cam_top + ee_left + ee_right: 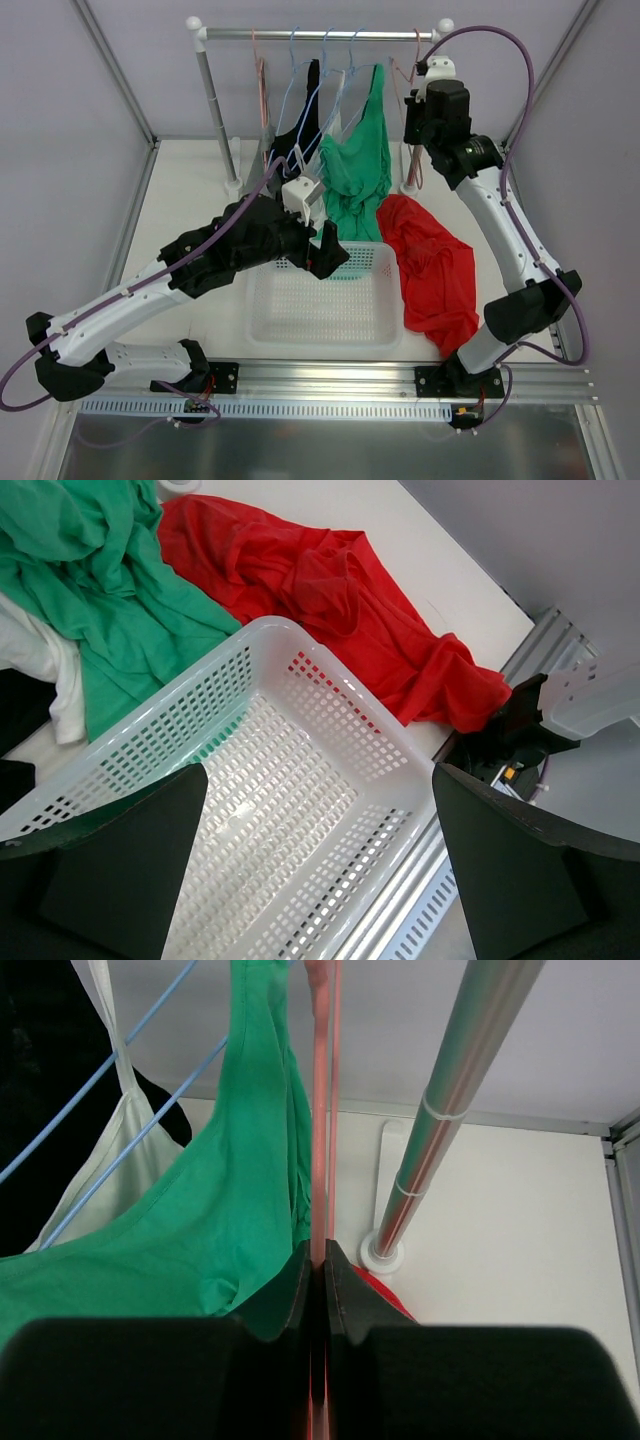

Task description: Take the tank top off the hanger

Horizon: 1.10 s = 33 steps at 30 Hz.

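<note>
Left gripper [325, 250] hovers over the basket [310, 312], jaws spread and empty. Green top [357, 170] hangs under the rail [320, 34]. Red top [435, 270] lies on the bench [190, 200]. Right gripper [322, 1265] has its jaws clenched on the pink hanger [322, 1110].

The left arm [112, 308] and right arm [515, 235] share white tubular links between bulky matte-black joint housings, each trailed by a looping purple cable [527, 90]. The left gripper [320, 820] has broad, flat black fingers [120, 870], and a white camera block [300, 192] sits on its wrist.
</note>
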Available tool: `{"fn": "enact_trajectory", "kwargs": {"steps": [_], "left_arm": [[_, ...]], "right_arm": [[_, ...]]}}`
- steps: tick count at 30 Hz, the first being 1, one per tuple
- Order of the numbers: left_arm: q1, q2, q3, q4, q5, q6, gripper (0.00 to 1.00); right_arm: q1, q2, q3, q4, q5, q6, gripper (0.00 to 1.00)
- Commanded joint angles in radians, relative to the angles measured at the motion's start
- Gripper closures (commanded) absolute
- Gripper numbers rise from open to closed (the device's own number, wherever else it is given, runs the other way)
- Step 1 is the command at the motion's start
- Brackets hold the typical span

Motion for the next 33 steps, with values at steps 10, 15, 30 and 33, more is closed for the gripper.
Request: {"fn": "enact_trajectory", "kwargs": {"steps": [10, 15, 30, 33], "left_arm": [[-0.018, 0.044, 0.016, 0.120, 0.065, 0.032, 0.01], [-0.019, 0.116, 0.043, 0.171, 0.111, 0.052, 0.01], [-0.109, 0.615, 0.343, 0.203, 0.251, 0.213, 0.01], [-0.131, 0.757, 0.428, 0.203, 0.238, 0.250, 0.01]], "right_arm": [[-0.026, -0.199, -0.160, 0.074, -0.059, 0.053, 0.34], [-0.043, -0.288, -0.187, 0.046, -0.078, 0.038, 0.18], [-0.084, -0.974, -0.446, -0.317, 0.066, 0.090, 0.01], [-0.084, -1.116, -0.450, -0.414, 0.076, 0.123, 0.00]]}}
